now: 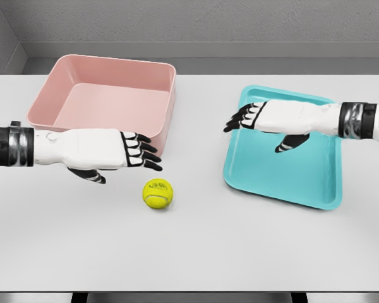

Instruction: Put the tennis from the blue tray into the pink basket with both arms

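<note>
A yellow-green tennis ball [158,193] lies on the white table [196,252], between the pink basket [50,95] and the blue tray [303,183], nearer the basket's front right corner. My left hand [136,151] hovers just up and left of the ball, fingers spread and holding nothing. My right hand [243,117] floats over the tray's left part, fingers relaxed and pointing left, also holding nothing. The tray has nothing in it.
The pink basket stands at the back left with nothing inside. The blue tray sits at the right, slightly turned. A grey wall runs behind the table's far edge.
</note>
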Robot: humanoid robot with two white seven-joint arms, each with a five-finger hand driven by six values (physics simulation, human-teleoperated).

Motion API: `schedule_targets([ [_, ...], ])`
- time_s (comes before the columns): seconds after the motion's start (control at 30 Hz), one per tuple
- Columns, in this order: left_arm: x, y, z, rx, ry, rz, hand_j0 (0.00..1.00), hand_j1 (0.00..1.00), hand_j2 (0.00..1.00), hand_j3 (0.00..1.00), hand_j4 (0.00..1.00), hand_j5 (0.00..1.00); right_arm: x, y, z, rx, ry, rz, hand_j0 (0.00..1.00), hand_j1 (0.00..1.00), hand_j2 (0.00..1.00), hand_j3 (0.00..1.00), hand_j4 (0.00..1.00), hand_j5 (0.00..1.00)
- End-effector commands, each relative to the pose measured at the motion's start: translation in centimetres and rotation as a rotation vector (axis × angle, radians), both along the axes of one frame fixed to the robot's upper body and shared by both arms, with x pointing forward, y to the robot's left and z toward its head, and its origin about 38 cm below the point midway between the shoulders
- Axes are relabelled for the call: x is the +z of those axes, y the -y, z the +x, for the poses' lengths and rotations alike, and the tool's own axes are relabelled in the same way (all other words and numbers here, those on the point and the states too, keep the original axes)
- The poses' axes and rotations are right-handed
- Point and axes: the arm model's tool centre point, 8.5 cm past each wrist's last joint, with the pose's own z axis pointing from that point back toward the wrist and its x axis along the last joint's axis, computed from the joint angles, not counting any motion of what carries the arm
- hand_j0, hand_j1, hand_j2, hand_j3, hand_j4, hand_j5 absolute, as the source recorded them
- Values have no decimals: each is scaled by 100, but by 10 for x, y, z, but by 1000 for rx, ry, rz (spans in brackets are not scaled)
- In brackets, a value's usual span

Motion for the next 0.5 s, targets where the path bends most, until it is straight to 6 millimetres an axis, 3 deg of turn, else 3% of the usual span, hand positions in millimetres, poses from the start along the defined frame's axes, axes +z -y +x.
schedule_targets([
  [0.0,-2,31,0,-65,9,-45,100,100,100,100,100,100,29,26,7,-85,115,128,100,100,100,100,100,100],
  [0.1,-3,62,-3,-134,18,-80,100,100,100,100,100,100,34,45,16,-171,189,260,100,100,100,100,100,100],
  [0.2,-13,74,-9,-171,-8,-64,100,100,100,100,100,100,28,60,17,-207,181,244,100,100,100,100,100,100],
  [0.47,-13,40,-5,-110,-85,65,100,100,100,100,100,100,32,58,17,-199,189,242,100,100,100,100,100,100],
])
